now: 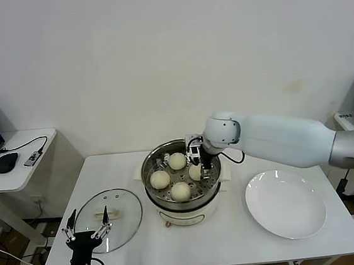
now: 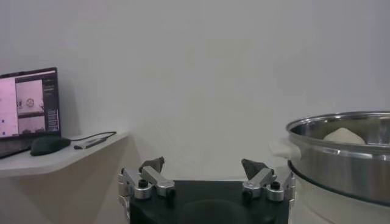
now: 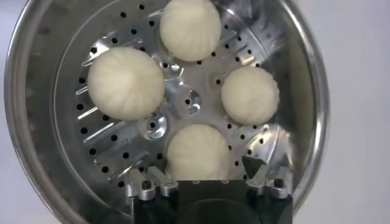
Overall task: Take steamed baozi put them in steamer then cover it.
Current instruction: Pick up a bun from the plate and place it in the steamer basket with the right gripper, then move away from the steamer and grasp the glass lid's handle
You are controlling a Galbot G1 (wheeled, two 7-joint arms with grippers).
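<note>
The left claw [image 1: 86, 230] hangs released at the table's [image 1: 238, 233] front left edge, over the cover [image 1: 114, 224] lying flat there. Mid-table, the steamer [image 1: 184, 204] holds four steamed baozi [image 3: 126, 83]; the right claw [image 3: 207, 176] hangs released over one

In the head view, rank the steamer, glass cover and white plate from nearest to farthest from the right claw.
1. Steamer: the right claw is inside it, over the baozi.
2. White plate: on the table, to the robot's right.
3. Glass cover: far left, by the left claw.
</note>
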